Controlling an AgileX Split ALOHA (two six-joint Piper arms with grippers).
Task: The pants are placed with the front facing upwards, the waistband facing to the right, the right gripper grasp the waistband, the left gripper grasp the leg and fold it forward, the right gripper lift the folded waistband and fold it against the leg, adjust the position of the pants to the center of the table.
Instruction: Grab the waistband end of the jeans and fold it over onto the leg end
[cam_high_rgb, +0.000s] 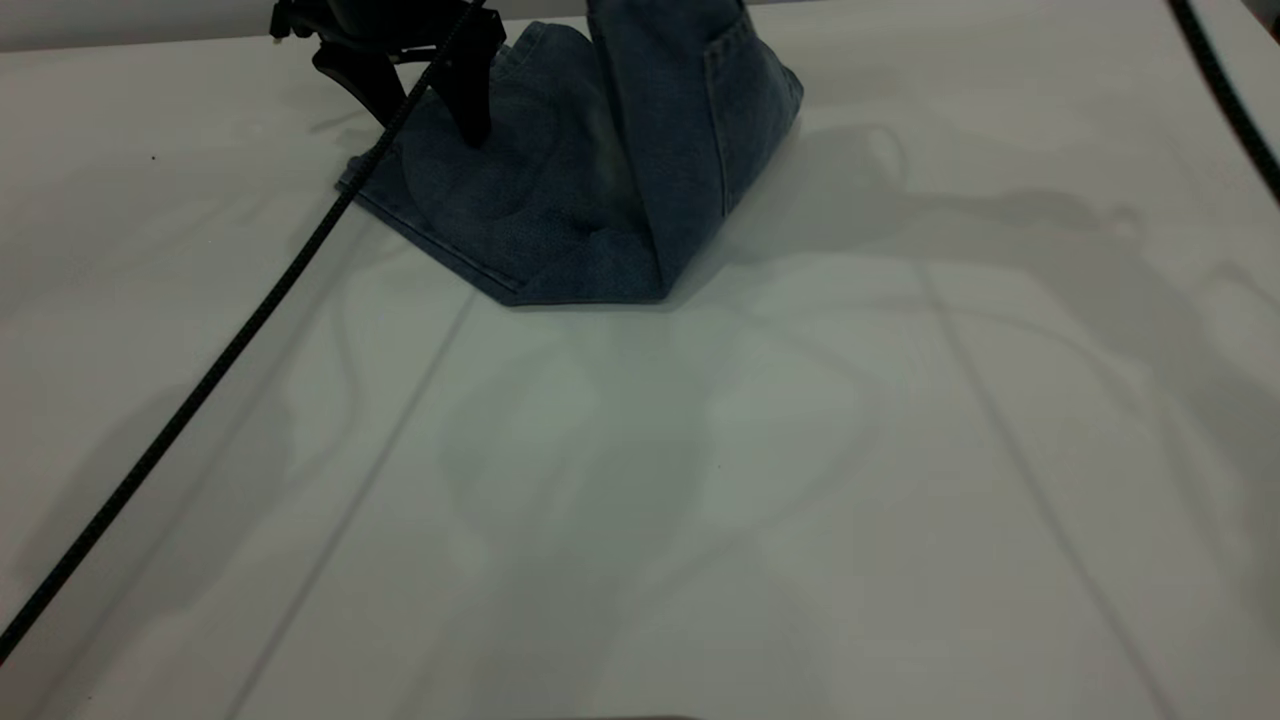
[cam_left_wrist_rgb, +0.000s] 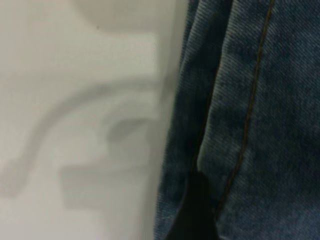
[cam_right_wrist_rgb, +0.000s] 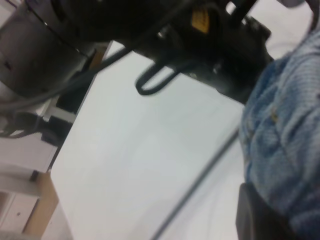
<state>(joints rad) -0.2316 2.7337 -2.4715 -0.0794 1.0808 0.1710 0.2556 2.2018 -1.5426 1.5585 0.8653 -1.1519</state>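
Observation:
The blue denim pants lie at the far middle of the white table. Their right part, with a patch pocket, rises steeply and leaves the exterior view at the top. My left gripper stands over the flat left part, open, fingertips down on the denim. In the left wrist view one dark finger shows against the denim. My right gripper is outside the exterior view; its wrist view shows one finger pressed against the crinkled waistband, which it holds up.
A black cable runs diagonally from the left gripper to the near left edge. Another cable crosses the far right corner. The left arm shows in the right wrist view, beyond it the table's edge and a wooden leg.

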